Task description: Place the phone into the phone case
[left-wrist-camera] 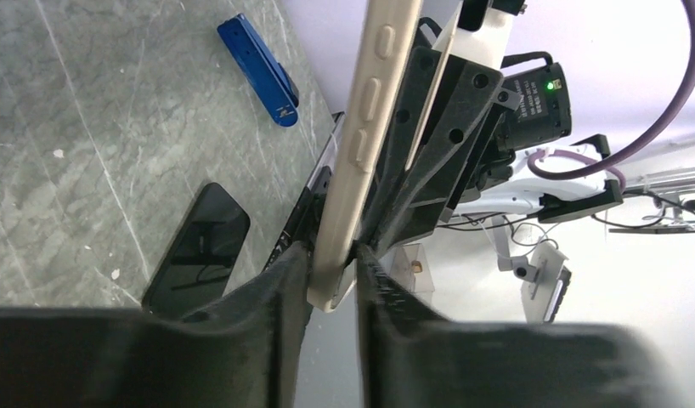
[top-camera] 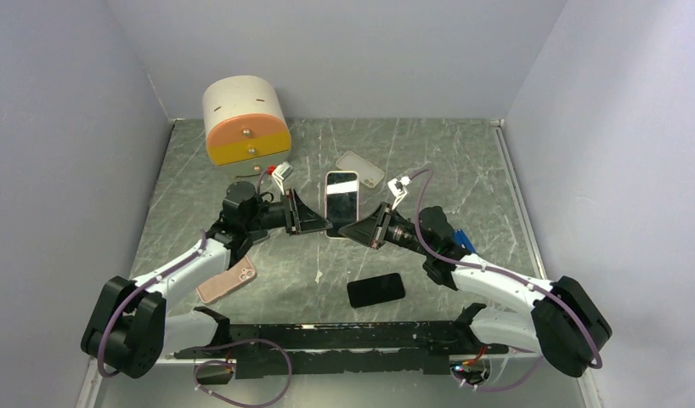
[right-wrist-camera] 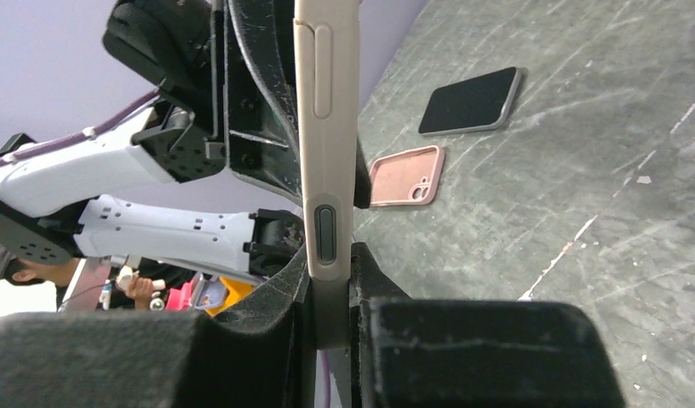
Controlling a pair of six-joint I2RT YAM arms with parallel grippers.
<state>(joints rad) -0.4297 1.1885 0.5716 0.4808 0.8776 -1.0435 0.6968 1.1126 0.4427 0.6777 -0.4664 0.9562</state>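
**Both hands on the cased phone, mid-tabletop**

Far left corner: cream-and-orange rounded box [top-camera: 246,119]. Near left: pink soft phone case [top-camera: 228,280], flat. Left hand [top-camera: 324,226] pinches the near end of the cream rubbery phone case [left-wrist-camera: 361,144], with the glossy-screened phone [top-camera: 341,197] seated in it, screen up, held clear of the grey marbled tabletop [top-camera: 480,170]. Just beyond, toward the far edge: clear flat phone case [top-camera: 359,168]. Near edge, centre: black slab phone [top-camera: 375,290]. Right hand [top-camera: 351,231] clamps the same near end. Right of it: blue bar-shaped object [left-wrist-camera: 259,70].
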